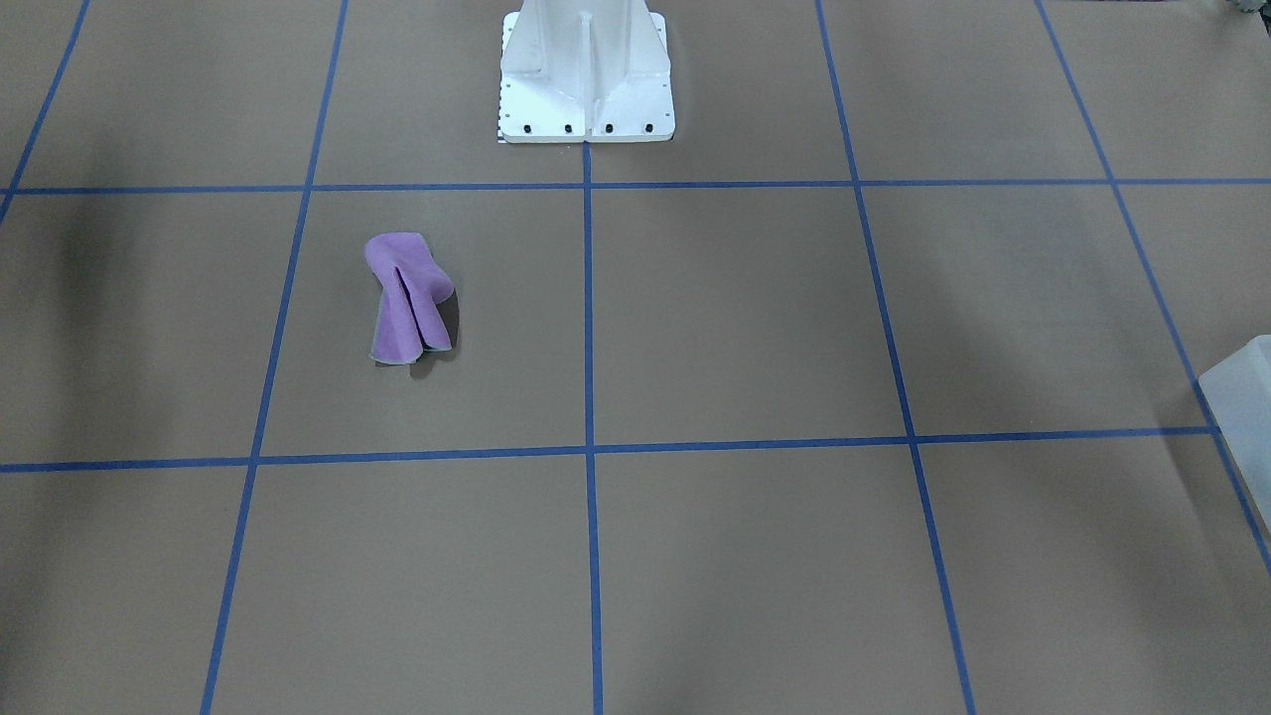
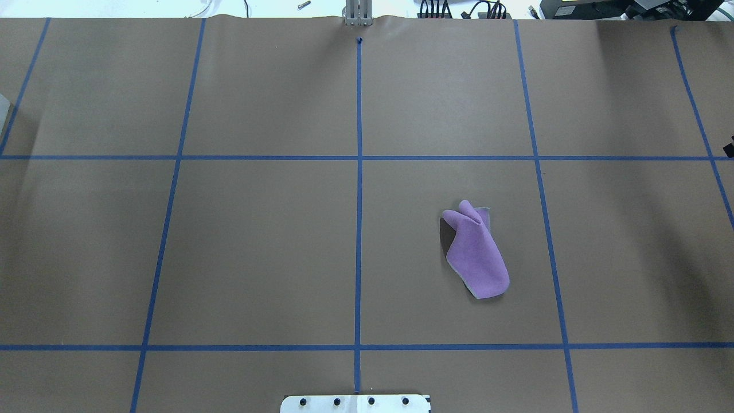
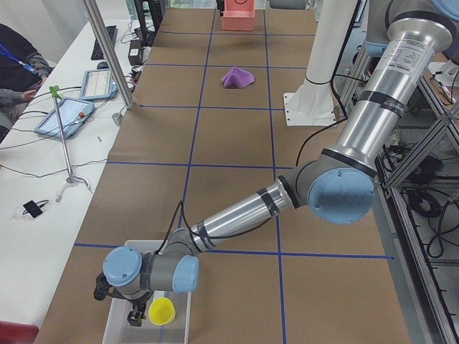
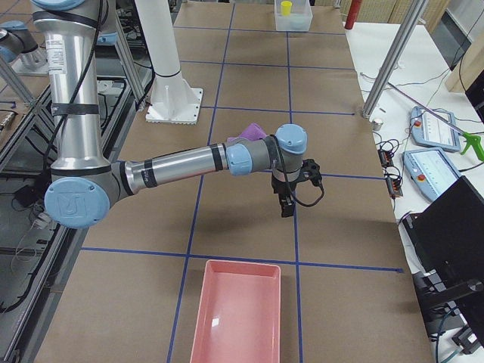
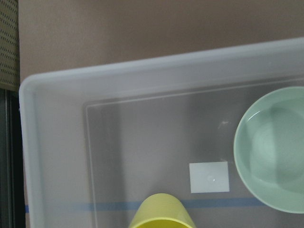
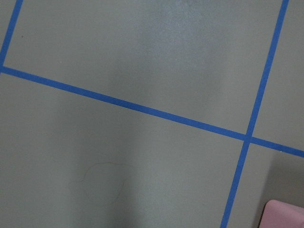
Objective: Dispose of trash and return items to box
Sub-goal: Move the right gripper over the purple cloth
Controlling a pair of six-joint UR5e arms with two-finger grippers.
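1. Nearest, at the table's left end: the box [image 5: 142,66] held a yellow cup [image 3: 162,312] and a green bowl [image 5: 273,149], set apart from each other. The left gripper [image 3: 135,315] hung over the box, just beside the cup. Only the side view showed it, so I could not tell whether its fingers were spread or closed.
2. Mid-table, on the robot's right half: the purple cloth [image 2: 477,252] lay crumpled on the paper, well apart from the box.
3. Handling judgement for the cloth: light, soft and limp, not fragile, and likely to sag when lifted. The best hold seemed the raised fold at its narrow end, pinched from above. The flat edges hugged the paper and offered little to grip.
4. Further on: the right gripper [image 4: 288,206] pointed down over bare paper, between the cloth and the tray. Its finger state could not be read either.
5. Farthest: the pink tray [image 4: 238,314] sat at the right end.
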